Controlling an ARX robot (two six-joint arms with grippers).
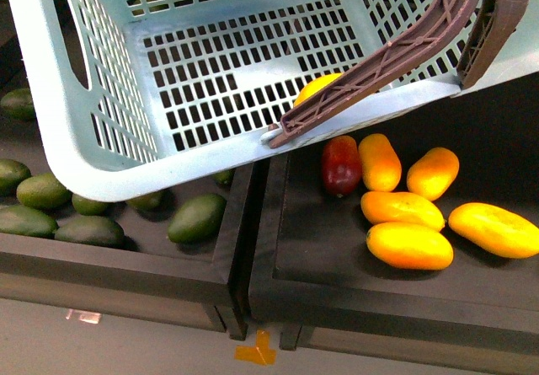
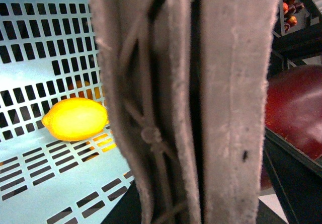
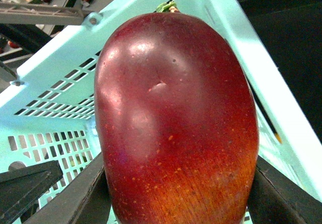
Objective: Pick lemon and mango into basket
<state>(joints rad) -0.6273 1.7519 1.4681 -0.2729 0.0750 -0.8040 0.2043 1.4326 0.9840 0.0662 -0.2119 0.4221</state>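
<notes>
My right gripper [image 3: 177,204] is clamped on the mango [image 3: 176,108], which it holds close against a corner of the basket [image 1: 50,122]. The lemon [image 1: 316,87] lies inside the basket, behind the handle [image 1: 396,55]. I can see the left gripper's fingers on either side of that handle, close against its camera.

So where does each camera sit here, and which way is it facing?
Front: on the body, looking down into the light teal slotted plastic basket above black fruit trays; no arm shows.
Left wrist: tight against the brown ribbed handle, plump yellow lemon beyond; black fingers visible at the bottom.
Right wrist: facing the dark red elongated mango in its hand.
All show the basket.
</notes>
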